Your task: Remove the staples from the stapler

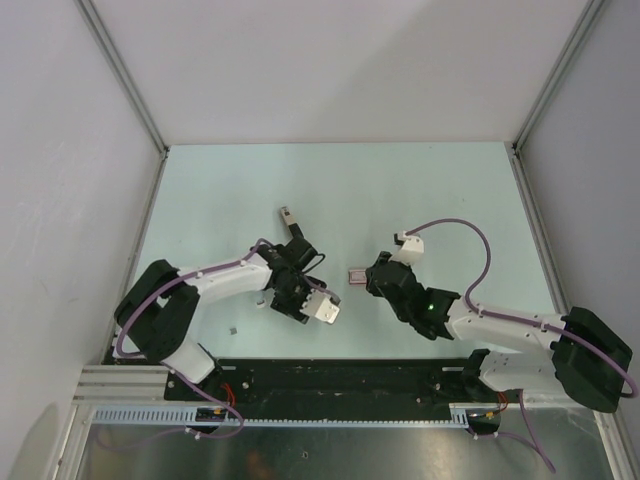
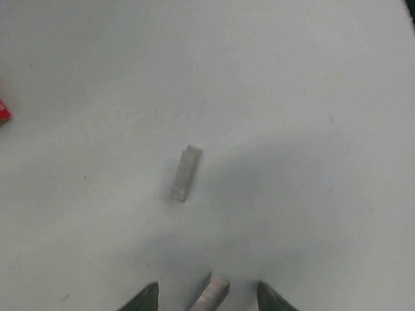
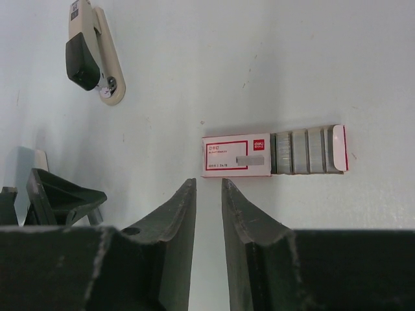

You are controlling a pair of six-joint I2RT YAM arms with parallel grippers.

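Note:
Two grey strips of staples lie on the pale table in the left wrist view: one (image 2: 186, 173) out ahead, another (image 2: 211, 297) between the fingers of my left gripper (image 2: 207, 288). That gripper is open, with a gap on each side of the strip. The beige and black stapler (image 3: 91, 55) lies apart, far left in the right wrist view, and small (image 1: 287, 213) in the top view. My right gripper (image 3: 208, 183) hangs just short of the red-and-white box (image 3: 237, 157). Its jaws stand a narrow gap apart with nothing between them.
The box's drawer is slid out to the right and shows several staple blocks (image 3: 305, 152). The box (image 1: 355, 275) lies between my left gripper (image 1: 286, 302) and right gripper (image 1: 369, 277). Grey walls enclose the table on three sides.

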